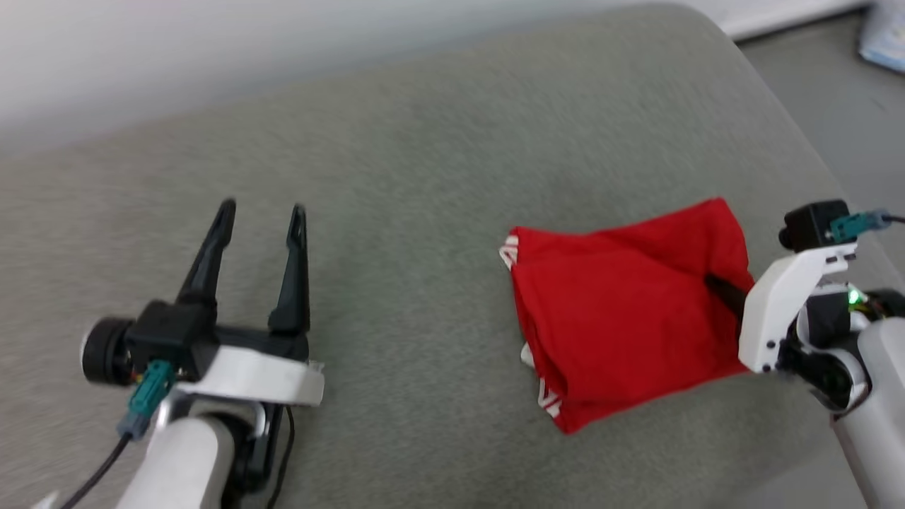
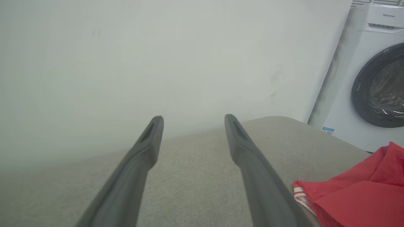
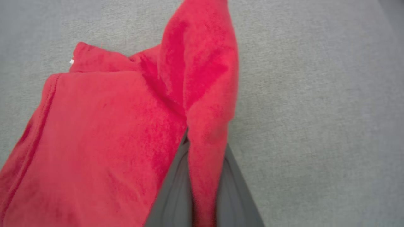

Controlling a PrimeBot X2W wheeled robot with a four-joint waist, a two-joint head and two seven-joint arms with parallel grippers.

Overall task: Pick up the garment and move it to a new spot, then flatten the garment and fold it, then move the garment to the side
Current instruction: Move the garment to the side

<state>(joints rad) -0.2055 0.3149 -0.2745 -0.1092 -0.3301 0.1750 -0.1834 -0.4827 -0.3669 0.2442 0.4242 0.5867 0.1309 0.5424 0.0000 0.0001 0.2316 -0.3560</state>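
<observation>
The garment (image 1: 622,311) is a red shirt folded into a thick packet, with red-white stripe trim showing at its left edge; it lies on the grey cushion at the right. My right gripper (image 1: 722,288) is shut on the garment's right edge, and a fold of red cloth (image 3: 205,132) is pinched between its two fingers. My left gripper (image 1: 261,212) stands open over bare cushion well to the left of the garment, nothing between its fingers (image 2: 148,148). The garment's striped corner (image 2: 350,195) shows at the lower right of the left wrist view.
The grey cushion (image 1: 424,177) has a rounded far edge against a pale wall (image 2: 157,56). A white washing machine (image 2: 369,82) stands beyond the cushion's right end, on grey floor (image 1: 841,106).
</observation>
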